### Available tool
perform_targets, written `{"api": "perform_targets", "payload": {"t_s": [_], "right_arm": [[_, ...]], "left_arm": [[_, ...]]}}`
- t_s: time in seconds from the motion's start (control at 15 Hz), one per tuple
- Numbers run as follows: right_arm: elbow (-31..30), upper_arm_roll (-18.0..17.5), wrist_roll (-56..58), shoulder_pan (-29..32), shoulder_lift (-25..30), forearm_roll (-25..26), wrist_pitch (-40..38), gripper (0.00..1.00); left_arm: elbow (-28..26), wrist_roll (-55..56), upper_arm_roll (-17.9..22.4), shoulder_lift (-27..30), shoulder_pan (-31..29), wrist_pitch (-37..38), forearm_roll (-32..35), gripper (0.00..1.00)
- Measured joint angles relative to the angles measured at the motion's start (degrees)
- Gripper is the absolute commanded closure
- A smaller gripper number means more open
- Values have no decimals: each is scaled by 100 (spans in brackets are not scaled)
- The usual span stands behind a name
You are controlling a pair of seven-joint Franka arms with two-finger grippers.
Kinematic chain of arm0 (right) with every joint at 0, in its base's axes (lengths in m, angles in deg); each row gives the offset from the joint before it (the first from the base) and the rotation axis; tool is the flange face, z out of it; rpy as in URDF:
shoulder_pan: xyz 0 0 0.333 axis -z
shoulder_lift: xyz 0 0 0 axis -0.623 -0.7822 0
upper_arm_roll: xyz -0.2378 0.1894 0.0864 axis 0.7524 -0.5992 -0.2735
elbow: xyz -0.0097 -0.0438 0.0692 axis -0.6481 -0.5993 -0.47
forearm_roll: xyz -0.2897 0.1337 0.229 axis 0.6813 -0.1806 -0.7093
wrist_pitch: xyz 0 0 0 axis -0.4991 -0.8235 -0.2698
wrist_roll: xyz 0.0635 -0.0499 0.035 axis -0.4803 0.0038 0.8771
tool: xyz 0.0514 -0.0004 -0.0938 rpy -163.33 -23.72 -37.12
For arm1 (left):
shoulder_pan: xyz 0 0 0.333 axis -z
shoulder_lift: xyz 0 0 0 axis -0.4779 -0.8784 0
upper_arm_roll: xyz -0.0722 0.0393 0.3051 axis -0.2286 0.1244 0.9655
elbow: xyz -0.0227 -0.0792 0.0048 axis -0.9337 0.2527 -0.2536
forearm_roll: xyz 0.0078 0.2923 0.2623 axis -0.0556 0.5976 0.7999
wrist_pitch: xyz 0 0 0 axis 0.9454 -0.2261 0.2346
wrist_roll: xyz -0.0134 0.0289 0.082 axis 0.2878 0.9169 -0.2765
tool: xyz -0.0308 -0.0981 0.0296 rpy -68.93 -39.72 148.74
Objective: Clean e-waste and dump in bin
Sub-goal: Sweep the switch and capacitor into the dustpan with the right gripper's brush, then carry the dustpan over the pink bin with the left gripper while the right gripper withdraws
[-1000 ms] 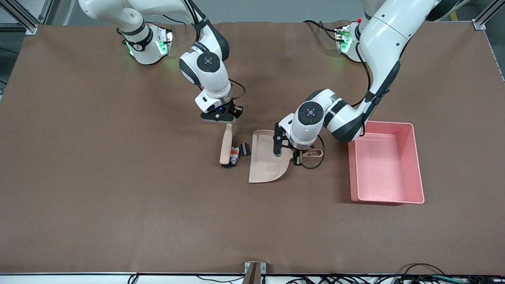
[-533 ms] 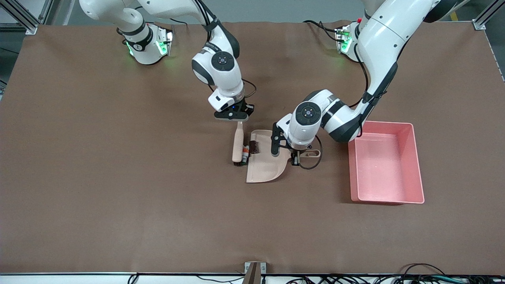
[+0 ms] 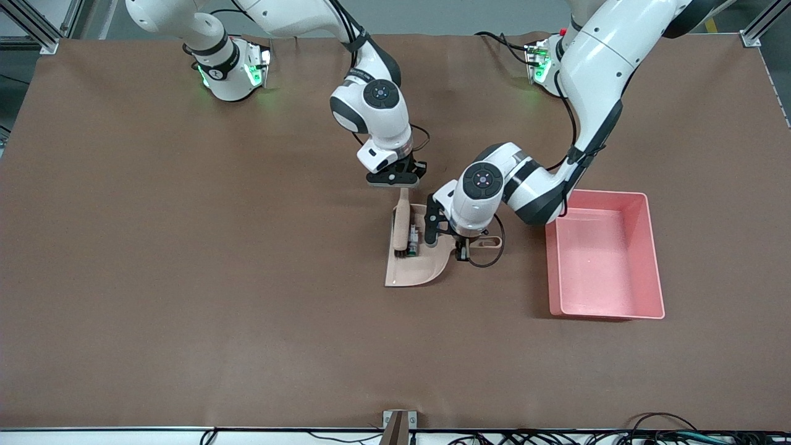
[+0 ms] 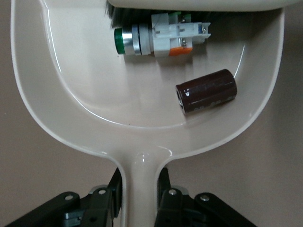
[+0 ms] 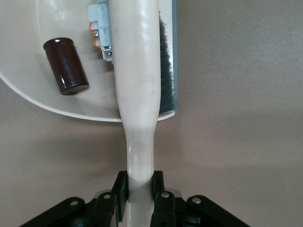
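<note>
The beige dustpan (image 3: 420, 266) lies on the table beside the pink bin (image 3: 602, 259). My left gripper (image 3: 462, 247) is shut on the dustpan's handle (image 4: 140, 184). My right gripper (image 3: 400, 185) is shut on the handle of the beige brush (image 3: 401, 225), whose head rests inside the pan's open mouth. Both e-waste parts lie in the dustpan (image 4: 142, 104): the white part with orange top and green end (image 4: 161, 35) right against the brush bristles, the dark cylinder (image 4: 207, 92) deeper in. The right wrist view shows the brush (image 5: 137, 71), the dark cylinder (image 5: 66, 66) and the white part (image 5: 100, 23).
The bin stands toward the left arm's end of the table, close to the left arm's elbow, with nothing in it. The table is covered with a brown mat (image 3: 185, 278).
My right gripper has swept the brush toward the left arm's end, pushing both parts off the mat into the dustpan. The dustpan has shifted slightly.
</note>
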Motion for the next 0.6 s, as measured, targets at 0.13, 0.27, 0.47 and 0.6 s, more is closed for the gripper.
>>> {"api": "perform_targets", "payload": {"t_s": [0.13,0.27,0.47,0.6], "right_arm": [[92,24,90,63,6,-2,-253,100],[151,54,118,250,82,-6,-608,100],[148,74,177,669,304,-7,-1214,100],[-41,83,295,992,513,-8,-1266,100]], "left_arm": [[9,0,-8,-27,-25,-8,-18,92],[15,0,-24,-44,-64,-61,-32,93],[37,-16,-27,-80,-93,-206,-140,96],[65,-268,-27,-120,-94,-296,-435,97]]}}
